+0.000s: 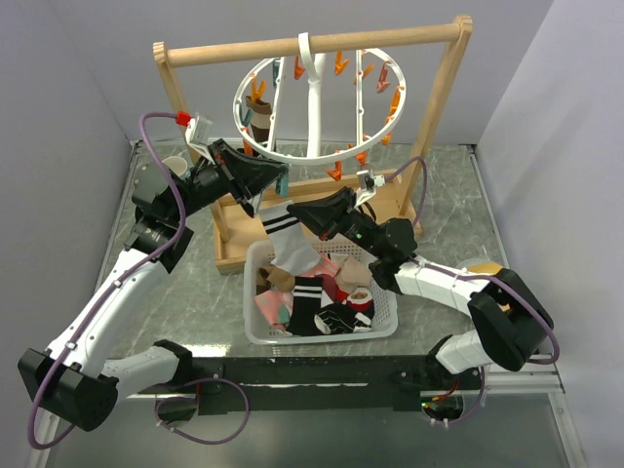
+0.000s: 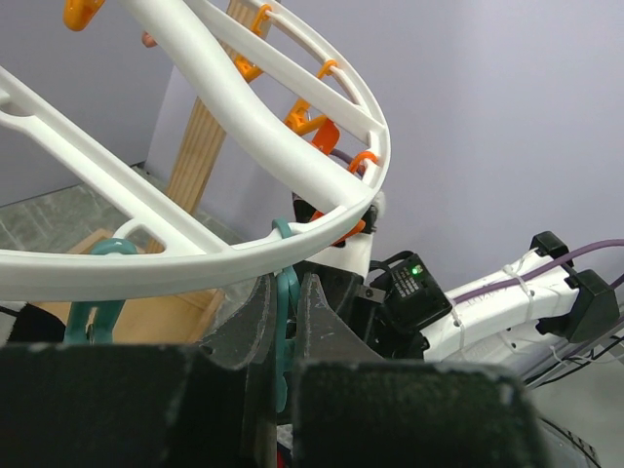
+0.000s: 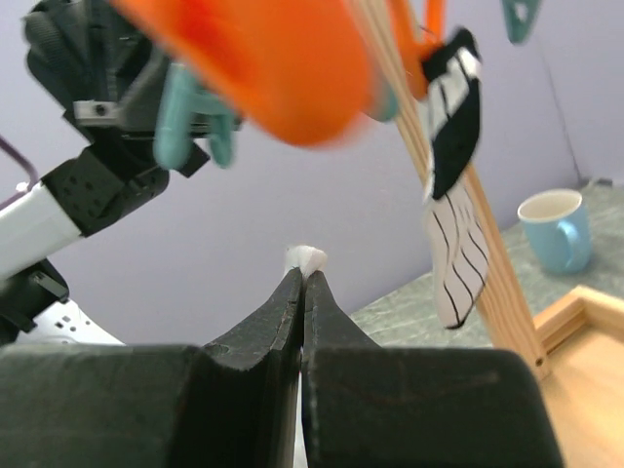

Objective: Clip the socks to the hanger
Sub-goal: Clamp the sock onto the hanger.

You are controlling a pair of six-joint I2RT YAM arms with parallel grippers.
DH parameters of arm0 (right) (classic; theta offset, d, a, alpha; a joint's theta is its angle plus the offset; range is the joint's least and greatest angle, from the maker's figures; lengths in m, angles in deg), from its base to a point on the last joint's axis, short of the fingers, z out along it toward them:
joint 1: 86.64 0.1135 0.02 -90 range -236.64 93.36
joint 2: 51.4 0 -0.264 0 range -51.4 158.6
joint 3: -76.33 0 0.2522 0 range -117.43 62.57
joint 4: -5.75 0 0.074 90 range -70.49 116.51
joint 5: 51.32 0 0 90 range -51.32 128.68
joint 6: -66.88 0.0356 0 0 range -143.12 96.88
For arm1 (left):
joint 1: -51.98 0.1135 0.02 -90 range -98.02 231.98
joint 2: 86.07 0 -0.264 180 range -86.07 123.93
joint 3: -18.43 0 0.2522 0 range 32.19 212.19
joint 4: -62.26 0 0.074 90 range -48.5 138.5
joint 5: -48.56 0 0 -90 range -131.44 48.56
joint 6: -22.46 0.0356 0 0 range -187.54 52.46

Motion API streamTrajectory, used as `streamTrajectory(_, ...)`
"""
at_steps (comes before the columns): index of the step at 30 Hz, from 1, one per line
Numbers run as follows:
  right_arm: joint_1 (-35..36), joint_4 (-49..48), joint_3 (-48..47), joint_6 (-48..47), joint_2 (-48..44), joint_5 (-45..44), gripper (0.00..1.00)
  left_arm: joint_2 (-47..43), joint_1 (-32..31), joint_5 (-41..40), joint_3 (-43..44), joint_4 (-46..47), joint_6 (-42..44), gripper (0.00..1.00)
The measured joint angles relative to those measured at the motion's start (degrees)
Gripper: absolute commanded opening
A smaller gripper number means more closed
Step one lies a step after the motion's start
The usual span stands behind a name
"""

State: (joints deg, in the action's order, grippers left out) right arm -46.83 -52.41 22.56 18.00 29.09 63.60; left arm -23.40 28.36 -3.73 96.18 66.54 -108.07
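Observation:
The white ring hanger hangs from the wooden frame, with orange and teal pegs round it. My left gripper is under the ring's front rim, shut on a teal peg that hangs there. My right gripper is just right of it and a little lower, shut on a white sock with black stripes. In the right wrist view only the sock's white tip shows above the jaws. Another striped sock hangs clipped to the hanger. More socks lie in the white basket.
The frame stands on a wooden tray behind the basket. A light blue mug stands at the back left; it also shows in the right wrist view. A blurred orange peg hangs close above my right wrist camera.

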Motion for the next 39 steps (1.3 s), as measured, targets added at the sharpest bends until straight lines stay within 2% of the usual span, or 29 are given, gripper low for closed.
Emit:
streamTrajectory(8, -1.0, -0.2, 0.0, 4.3, 0.6, 0.0, 0.0, -0.3, 0.1, -0.1, 0.0, -0.2, 1.0, 0.01)
streamTrajectory(19, -1.2, -0.8, 0.0, 4.3, -3.8, 0.1, 0.0, -0.6, 0.1, -0.5, 0.0, -0.3, 2.3, 0.01)
streamTrajectory(39, -2.6, -1.0, -0.4, 6.9, -3.9, 0.2, 0.0, -0.6, 0.1, -0.5, -0.8, 1.0, 1.9, 0.01)
